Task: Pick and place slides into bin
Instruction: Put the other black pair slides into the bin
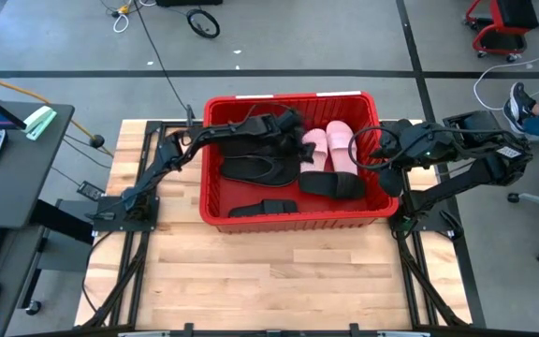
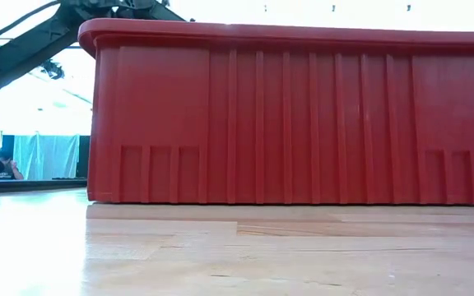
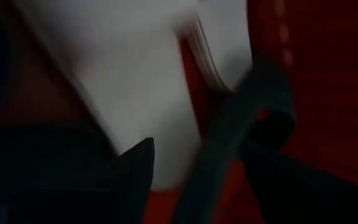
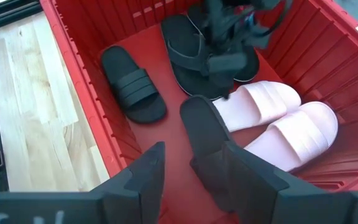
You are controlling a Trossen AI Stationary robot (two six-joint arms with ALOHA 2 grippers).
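All the slides lie inside the red bin — two pink slides directly under the left hand, its fingers apart. The right hand, fingers apart and empty, hangs over a black slide near the bin's right wall; bare table lies in front.

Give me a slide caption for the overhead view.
Both hands hover over the red bin holding pink and black slides.
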